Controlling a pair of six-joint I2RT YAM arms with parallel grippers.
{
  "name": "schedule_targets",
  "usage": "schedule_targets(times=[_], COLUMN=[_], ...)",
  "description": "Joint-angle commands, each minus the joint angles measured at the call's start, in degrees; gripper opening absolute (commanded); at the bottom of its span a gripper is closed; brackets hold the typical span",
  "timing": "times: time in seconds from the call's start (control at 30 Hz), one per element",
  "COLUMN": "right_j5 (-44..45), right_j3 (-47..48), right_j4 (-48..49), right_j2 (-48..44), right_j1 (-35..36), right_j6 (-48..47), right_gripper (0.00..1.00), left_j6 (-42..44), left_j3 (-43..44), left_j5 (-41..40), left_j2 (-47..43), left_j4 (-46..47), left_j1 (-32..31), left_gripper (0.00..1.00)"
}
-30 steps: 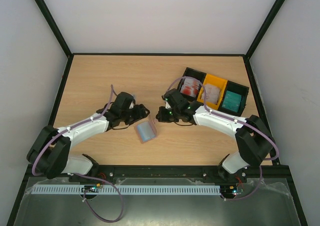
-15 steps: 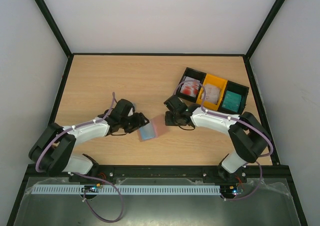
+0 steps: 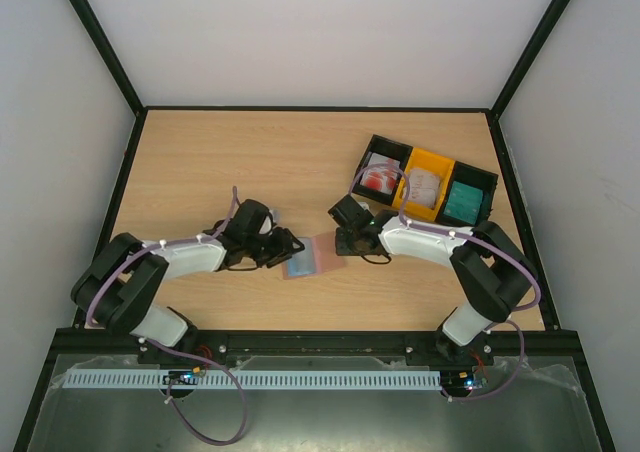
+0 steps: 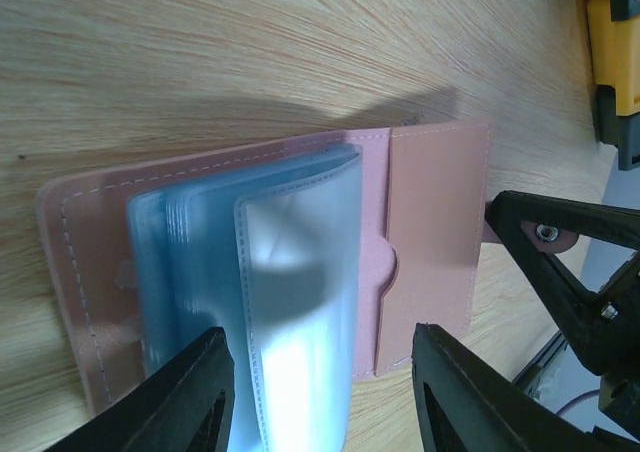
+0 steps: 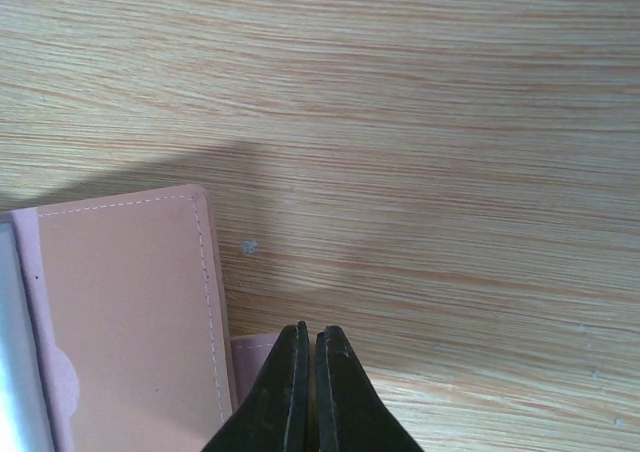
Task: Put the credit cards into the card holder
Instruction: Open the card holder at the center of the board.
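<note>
A pale wooden bench [image 3: 200,162] inside a white-walled, black-framed enclosure. Between the fingers of the left pincer [image 4: 320,334] rose the card holder's clear sleeves [image 4: 295,272]. The fingers stood half spread, one on either side of the stack, and did not visibly clamp it. They had narrowed over the preceding second. Under and just beyond this pincer the card holder [image 3: 312,257] lay opened, inner face up, flat on the bench. A second before it had been propped at a tilt, nearer the arm bases and only partly unfolded.

At the holder's far flap, opposite the left pincer, the right pincer [image 5: 308,334] was pressed together, with its tips set on the small pink closure tab [image 5: 255,350]. Whether it pinched the tab or merely bore down on it could not be told. A second earlier this pincer had already held the holder's raised flap. It had since drawn the flap over and down to the bench.

Well beyond the right pincer stood the black and yellow trays [image 3: 432,155], which held the credit cards: red-marked white [image 3: 378,179], pale [image 3: 424,185] and teal [image 3: 463,202]. No card had yet been lifted. The holder seemed to have been made ready for loading, with a sleeve probably still to be parted.
</note>
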Motion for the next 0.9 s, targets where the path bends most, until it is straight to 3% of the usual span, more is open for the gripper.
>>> schedule_targets(times=[0.0,0.2,0.47,0.6,0.87], right_j5=[1.78,2.67,9.02,13.67,14.77], right_j3=[-1.41,-2.08,-5.01,-8.49,-13.06], right_j4=[-0.56,0.48,1.72,2.59,5.50], right_j2=[0.21,-0.24,-5.28,-8.33,-16.33], right_j1=[-0.26,-0.20,-0.26,-0.23,-0.22], right_j6=[-0.25,-0.36,0.06,2.65,4.03], right_gripper=[0.02,0.03,0.25,0.30,0.36], left_j6=[0.08,1.45,4.06,2.84,0.88], left_j3=[1.11,4.09,11.36,12.91,18.01], left_j5=[2.33,5.15,8.63,8.97,11.17], left_j2=[2.18,5.89,12.91,15.64,20.31], left_j4=[2.84,5.63,5.45,7.39,10.12], left_j1=[-0.71,-1.88,-4.06,-5.11,-7.78], left_gripper=[0.50,0.53,0.53,0.51,0.51])
